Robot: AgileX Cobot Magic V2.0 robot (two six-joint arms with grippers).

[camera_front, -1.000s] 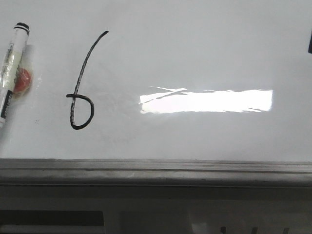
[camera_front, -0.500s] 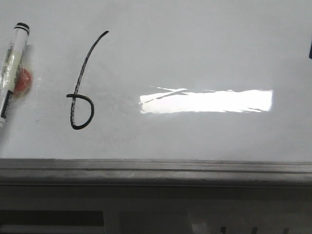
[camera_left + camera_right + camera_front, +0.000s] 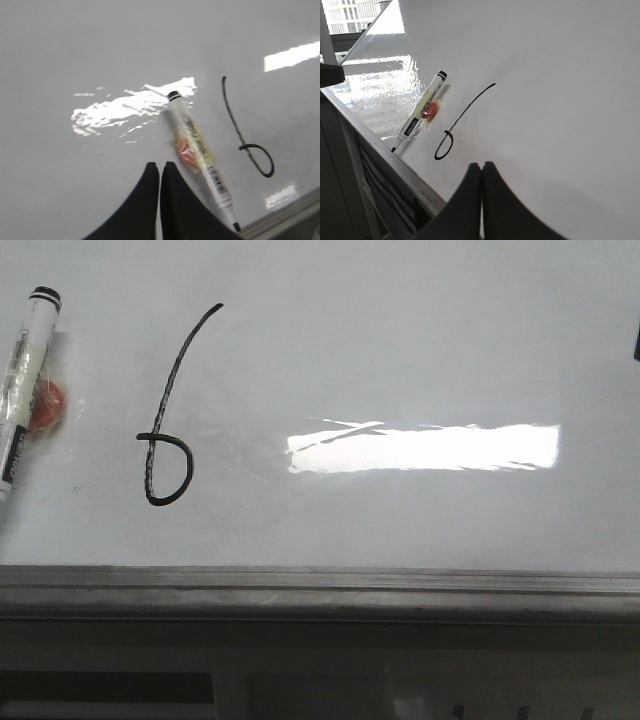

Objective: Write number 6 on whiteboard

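The number 6 (image 3: 165, 430) is drawn in thin black marker on the left part of the whiteboard (image 3: 400, 350). It also shows in the left wrist view (image 3: 247, 135) and the right wrist view (image 3: 455, 125). A white marker (image 3: 22, 380) lies flat on the board left of the figure, uncapped, beside a small red-orange piece. My left gripper (image 3: 160, 165) is shut and empty, above the board just beside the marker (image 3: 200, 150). My right gripper (image 3: 481, 165) is shut and empty, above the board near its front edge. Only the tip of my right gripper shows in the front view.
The board's grey metal front edge (image 3: 320, 585) runs across the front view. A bright rectangular light reflection (image 3: 425, 448) lies right of the figure. A small red-orange piece (image 3: 45, 405) sits against the marker. A dark object (image 3: 636, 340) pokes in at the right edge.
The marker is still in the same place at the left edge of the front view. The figure and the board are unchanged.
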